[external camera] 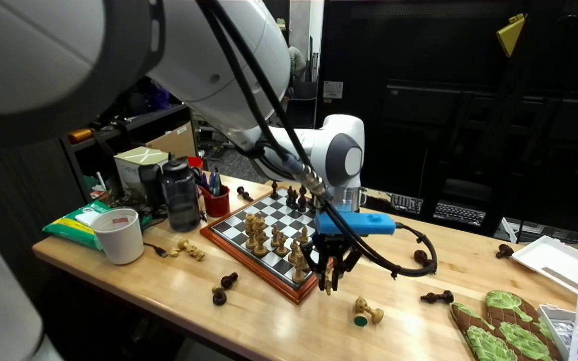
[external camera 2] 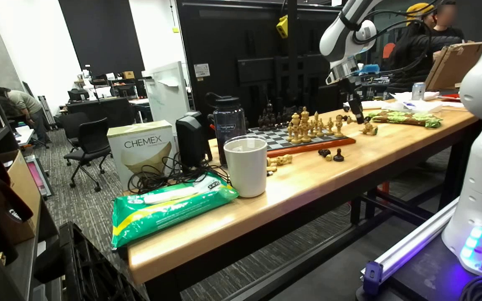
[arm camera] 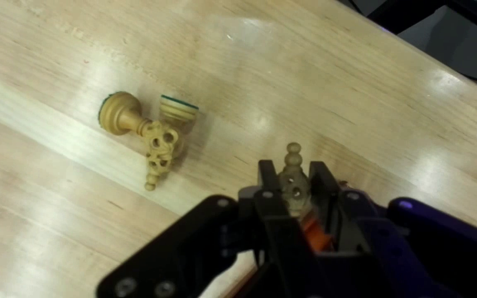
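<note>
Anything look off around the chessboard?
Yes: off the chessboard, two light chess pieces lie one across the other on the table, and a dark chess piece lies on its side. That looks odd given the upright pieces on the chessboard. I see no spill or damage.

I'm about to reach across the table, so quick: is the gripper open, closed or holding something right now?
Gripper: closed, holding a light-coloured chess piece.
</note>
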You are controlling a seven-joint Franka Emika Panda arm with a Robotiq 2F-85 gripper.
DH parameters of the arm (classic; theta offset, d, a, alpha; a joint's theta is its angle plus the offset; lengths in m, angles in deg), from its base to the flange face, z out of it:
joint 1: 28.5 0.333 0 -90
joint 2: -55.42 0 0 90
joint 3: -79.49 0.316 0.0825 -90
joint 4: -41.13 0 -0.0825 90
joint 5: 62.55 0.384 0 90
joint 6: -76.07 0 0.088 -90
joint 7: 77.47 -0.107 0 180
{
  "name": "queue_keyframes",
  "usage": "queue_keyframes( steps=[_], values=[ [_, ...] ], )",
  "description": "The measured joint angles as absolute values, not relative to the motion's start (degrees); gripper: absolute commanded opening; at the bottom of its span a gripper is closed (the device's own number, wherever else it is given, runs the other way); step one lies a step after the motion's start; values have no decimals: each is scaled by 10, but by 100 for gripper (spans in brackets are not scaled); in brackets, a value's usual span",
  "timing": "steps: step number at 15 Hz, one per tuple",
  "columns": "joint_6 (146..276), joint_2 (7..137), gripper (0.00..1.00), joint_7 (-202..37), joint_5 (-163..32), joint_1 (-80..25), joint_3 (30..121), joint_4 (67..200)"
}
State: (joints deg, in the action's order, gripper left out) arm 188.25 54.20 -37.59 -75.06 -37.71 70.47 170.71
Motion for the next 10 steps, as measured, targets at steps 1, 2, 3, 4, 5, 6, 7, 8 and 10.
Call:
queue_keyframes(
  steps=[1, 2, 3, 4, 5, 6, 7, 8, 10],
  values=[
    [1873, 532, 6, -376, -752, -374, 708, 1707],
    [1863, 522, 6, -377, -755, -369, 712, 1707],
    [1853, 512, 6, -379, -759, -364, 716, 1707],
    [1844, 502, 6, -381, -765, -359, 720, 1707],
    [1835, 492, 6, -385, -771, -353, 725, 1706],
    [1826, 484, 6, -388, -777, -346, 731, 1704],
    [1814, 477, 6, -389, -784, -340, 736, 1700],
    [1801, 471, 6, -389, -789, -333, 742, 1695],
    [1776, 466, 6, -389, -803, -320, 754, 1678]
  ],
)
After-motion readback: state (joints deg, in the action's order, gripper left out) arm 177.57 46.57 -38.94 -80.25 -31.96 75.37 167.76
